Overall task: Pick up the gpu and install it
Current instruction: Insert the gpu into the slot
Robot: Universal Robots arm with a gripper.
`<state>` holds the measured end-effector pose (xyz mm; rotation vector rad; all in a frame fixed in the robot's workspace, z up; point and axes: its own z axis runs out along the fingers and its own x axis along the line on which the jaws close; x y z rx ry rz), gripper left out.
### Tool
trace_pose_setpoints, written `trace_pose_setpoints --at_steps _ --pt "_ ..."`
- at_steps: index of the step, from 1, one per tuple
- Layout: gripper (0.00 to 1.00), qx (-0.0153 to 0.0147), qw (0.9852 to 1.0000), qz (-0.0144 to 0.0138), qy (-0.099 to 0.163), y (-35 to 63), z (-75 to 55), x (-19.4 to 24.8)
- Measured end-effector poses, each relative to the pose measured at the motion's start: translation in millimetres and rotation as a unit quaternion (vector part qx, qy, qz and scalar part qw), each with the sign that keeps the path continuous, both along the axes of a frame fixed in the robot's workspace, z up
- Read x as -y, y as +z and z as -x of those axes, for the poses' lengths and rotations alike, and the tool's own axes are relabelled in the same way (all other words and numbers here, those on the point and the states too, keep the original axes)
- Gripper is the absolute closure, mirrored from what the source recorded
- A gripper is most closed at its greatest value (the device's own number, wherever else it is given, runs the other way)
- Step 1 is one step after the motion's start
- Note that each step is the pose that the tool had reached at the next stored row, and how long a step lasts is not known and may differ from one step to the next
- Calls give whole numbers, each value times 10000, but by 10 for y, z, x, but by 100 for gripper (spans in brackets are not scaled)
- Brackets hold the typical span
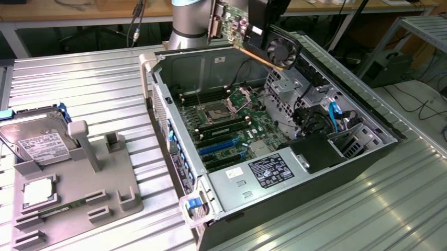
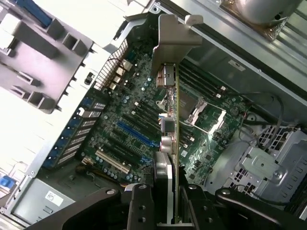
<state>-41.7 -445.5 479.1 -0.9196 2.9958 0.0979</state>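
My gripper (image 1: 264, 21) is shut on the gpu (image 1: 260, 42), a dark card with a round black fan (image 1: 283, 50) and a silver end bracket (image 1: 225, 23). The card hangs tilted in the air above the far rim of the open computer case (image 1: 363, 117). In the wrist view the gpu (image 2: 171, 120) appears edge-on, with its bracket (image 2: 172, 33) farthest from my gripper (image 2: 168, 208). Below it lies the green motherboard (image 2: 139, 105) with a blue slot (image 2: 136, 134), and the card does not touch the board. That blue slot (image 1: 216, 148) sits mid-case in the exterior view.
A grey fixture tray (image 1: 104, 193) stands at the exterior view's left, with a silver hard drive (image 1: 38, 138) and a small square chip (image 1: 38, 192) on it. Inside the case are a power supply (image 1: 269, 171), drive cages (image 1: 349, 141) and cables. The arm's base (image 1: 188, 21) rises behind the case.
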Motion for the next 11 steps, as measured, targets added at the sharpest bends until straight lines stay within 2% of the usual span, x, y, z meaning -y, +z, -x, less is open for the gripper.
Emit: trace_pose_setpoints --at_steps 4,8,11 --pt "72 0 9993 0 376 -10 0 0" --pt "72 0 9969 0 787 -22 0 0" --pt "72 0 9943 0 1067 -29 0 0"
